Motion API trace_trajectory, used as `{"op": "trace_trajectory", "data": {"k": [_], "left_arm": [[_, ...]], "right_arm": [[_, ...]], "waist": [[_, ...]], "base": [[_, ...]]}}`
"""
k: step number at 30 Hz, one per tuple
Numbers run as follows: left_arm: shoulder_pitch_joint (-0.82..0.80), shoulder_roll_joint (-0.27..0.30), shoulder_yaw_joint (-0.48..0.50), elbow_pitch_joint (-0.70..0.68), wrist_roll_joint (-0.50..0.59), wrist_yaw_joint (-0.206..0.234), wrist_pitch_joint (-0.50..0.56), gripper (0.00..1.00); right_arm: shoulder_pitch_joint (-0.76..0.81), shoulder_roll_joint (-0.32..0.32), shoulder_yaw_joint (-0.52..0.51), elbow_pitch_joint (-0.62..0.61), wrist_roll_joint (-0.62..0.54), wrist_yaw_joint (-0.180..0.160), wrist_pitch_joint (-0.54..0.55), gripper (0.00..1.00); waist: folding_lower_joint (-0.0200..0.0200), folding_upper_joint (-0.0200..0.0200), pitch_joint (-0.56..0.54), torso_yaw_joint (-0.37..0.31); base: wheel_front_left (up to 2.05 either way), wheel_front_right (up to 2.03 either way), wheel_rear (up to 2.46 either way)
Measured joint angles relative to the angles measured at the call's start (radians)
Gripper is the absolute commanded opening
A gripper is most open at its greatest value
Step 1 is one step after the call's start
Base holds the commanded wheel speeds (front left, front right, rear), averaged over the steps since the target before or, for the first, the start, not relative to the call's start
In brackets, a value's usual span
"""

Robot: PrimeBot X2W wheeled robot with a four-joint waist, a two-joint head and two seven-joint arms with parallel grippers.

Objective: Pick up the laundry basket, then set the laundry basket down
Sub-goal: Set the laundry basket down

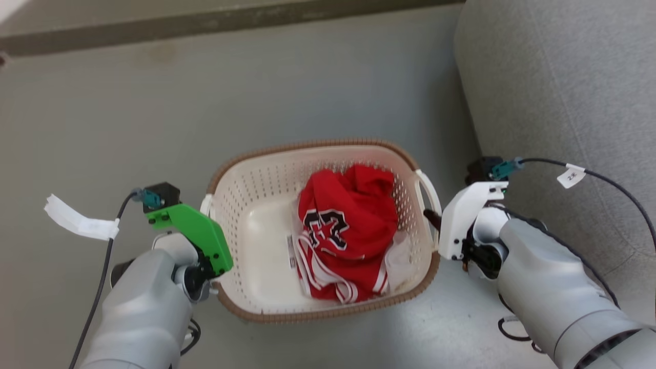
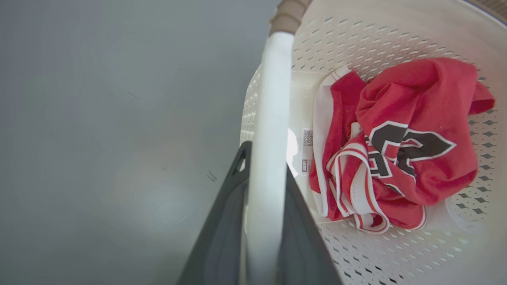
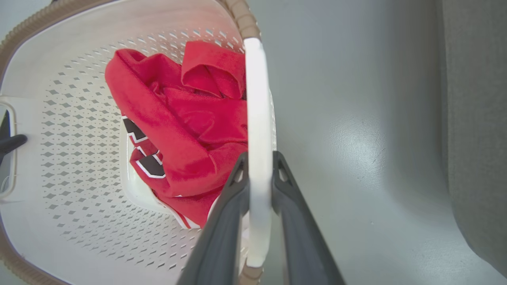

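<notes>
Laundry basket (image 1: 246, 205), red jersey (image 1: 348, 225) inside, is being held at both ends beside grey sofa (image 1: 564, 77); left gripper (image 2: 264, 166) is pinching its left handle (image 2: 273, 99), right gripper (image 3: 259, 158) is pinching its right handle (image 3: 257, 99).

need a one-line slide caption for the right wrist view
Right claw shut on the white loop handle of the laundry basket, red jersey crumpled inside, grey floor beyond.

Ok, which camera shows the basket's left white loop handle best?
Left wrist view: the cream perforated plastic laundry basket's left white loop handle runs close-up between the left gripper's dark fingers. Head view shows a sliver beside the green mount; right wrist view shows it small at the edge.
</notes>
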Motion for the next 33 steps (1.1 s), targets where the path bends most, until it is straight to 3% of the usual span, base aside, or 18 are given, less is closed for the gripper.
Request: {"op": "trace_trajectory", "data": {"k": [33], "left_arm": [[-0.258, 0.000, -0.007, -0.057, 0.078, 0.061, -0.246, 0.00]], "right_arm": [[-0.246, -0.044, -0.007, -0.055, -0.062, -0.005, -0.281, 0.00]], "waist": [[0.0002, 0.0000, 0.423, 0.012]], "base": [[0.00, 0.00, 0.00]]}}
